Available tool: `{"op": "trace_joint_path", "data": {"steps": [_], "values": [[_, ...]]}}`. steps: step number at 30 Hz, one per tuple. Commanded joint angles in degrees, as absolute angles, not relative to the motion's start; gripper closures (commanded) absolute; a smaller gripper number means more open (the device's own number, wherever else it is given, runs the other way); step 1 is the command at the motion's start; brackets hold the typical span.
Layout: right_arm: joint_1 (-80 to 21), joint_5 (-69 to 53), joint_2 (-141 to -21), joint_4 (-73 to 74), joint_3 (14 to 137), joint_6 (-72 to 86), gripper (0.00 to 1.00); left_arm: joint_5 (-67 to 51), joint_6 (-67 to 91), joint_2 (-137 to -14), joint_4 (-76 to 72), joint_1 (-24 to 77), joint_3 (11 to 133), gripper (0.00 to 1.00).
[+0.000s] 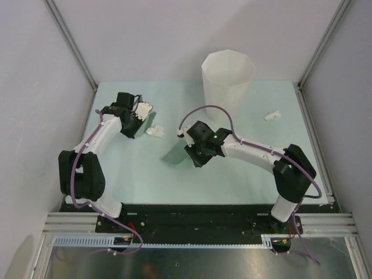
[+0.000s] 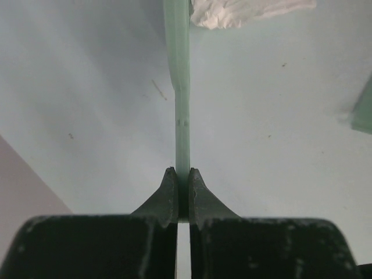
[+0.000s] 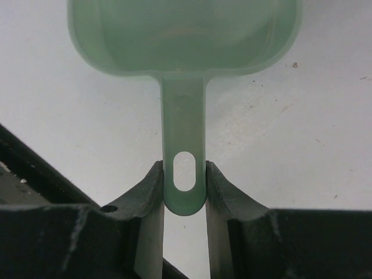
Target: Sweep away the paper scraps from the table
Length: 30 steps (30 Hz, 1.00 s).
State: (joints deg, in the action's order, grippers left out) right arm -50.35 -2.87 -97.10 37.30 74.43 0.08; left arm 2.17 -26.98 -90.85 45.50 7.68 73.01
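My left gripper (image 1: 141, 119) (image 2: 182, 177) is shut on a thin flat green sweeper (image 2: 182, 104), seen edge-on, which stands on the pale green table (image 1: 133, 168). A crumpled white paper scrap (image 1: 155, 132) lies just right of the sweeper's far end; it also shows in the left wrist view (image 2: 244, 10). My right gripper (image 1: 195, 153) (image 3: 184, 174) is shut on the handle of the green dustpan (image 1: 176, 153) (image 3: 183, 35), which is held low at mid-table, its inside bare. A second paper scrap (image 1: 272, 115) lies at the far right.
A tall white faceted bin (image 1: 228, 78) stands at the back centre-right. Grey walls and metal rails (image 1: 314, 133) border the table. A corner of the dustpan (image 2: 363, 110) shows at the right edge of the left wrist view.
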Motion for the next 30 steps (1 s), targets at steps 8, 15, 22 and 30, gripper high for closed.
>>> {"op": "trace_joint_path", "data": {"steps": [8, 15, 22, 30], "values": [[-49.48, -0.09, -104.59, 28.05, 74.53, 2.46, 1.00, -16.77, -30.66, -85.97, 46.22, 12.30, 66.54, 1.00], [-50.01, 4.12, -103.62, 28.30, 74.44, 1.76, 1.00, -24.00, -32.87, -78.76, 49.30, 15.73, 64.34, 1.00], [-50.71, 7.82, -97.83, 27.17, 69.26, 1.14, 1.00, -14.79, -29.53, -75.77, 49.92, 11.78, 68.11, 1.00], [-53.44, 9.66, -86.42, 29.70, 68.64, -2.63, 1.00, -9.68, -29.45, -72.69, 50.01, 10.28, 70.04, 1.00]]}}
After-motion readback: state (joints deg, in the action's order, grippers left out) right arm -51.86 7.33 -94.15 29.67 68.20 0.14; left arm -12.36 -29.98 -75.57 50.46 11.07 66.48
